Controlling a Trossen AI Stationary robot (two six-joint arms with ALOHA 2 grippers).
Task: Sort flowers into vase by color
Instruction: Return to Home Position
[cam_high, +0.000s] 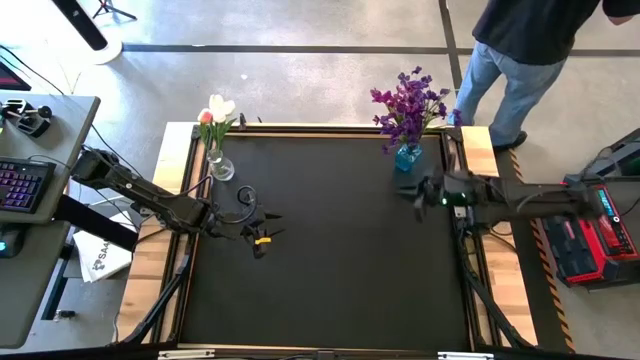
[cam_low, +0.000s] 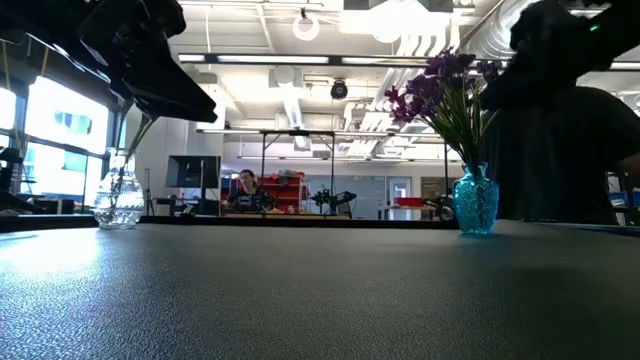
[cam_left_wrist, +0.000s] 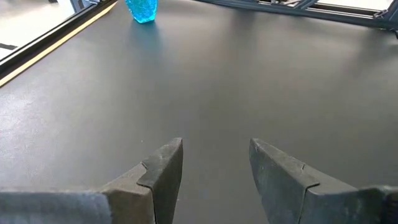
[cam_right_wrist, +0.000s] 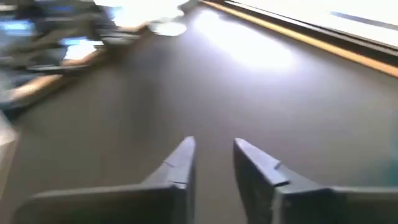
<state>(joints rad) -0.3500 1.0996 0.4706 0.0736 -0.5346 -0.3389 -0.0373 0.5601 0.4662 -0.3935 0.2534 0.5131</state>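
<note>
Several purple flowers (cam_high: 408, 105) stand with their stems in a blue glass vase (cam_high: 407, 156) at the table's far right; the vase also shows in the low view (cam_low: 476, 203) and the left wrist view (cam_left_wrist: 142, 10). White and pink tulips (cam_high: 215, 112) stand in a clear glass vase (cam_high: 220, 165) at the far left, which also shows in the low view (cam_low: 119, 198). My left gripper (cam_high: 262, 235) is open and empty over the mat, left of centre; its fingers stand apart in the left wrist view (cam_left_wrist: 214, 165). My right gripper (cam_high: 412, 188) is open and empty just on the near side of the blue vase (cam_right_wrist: 214, 158).
The black mat (cam_high: 330, 250) lies inside a wooden frame (cam_high: 170, 170). A person (cam_high: 520, 50) stands beyond the table's far right corner. A keyboard desk (cam_high: 30, 180) is to the left and a red case (cam_high: 580, 235) to the right.
</note>
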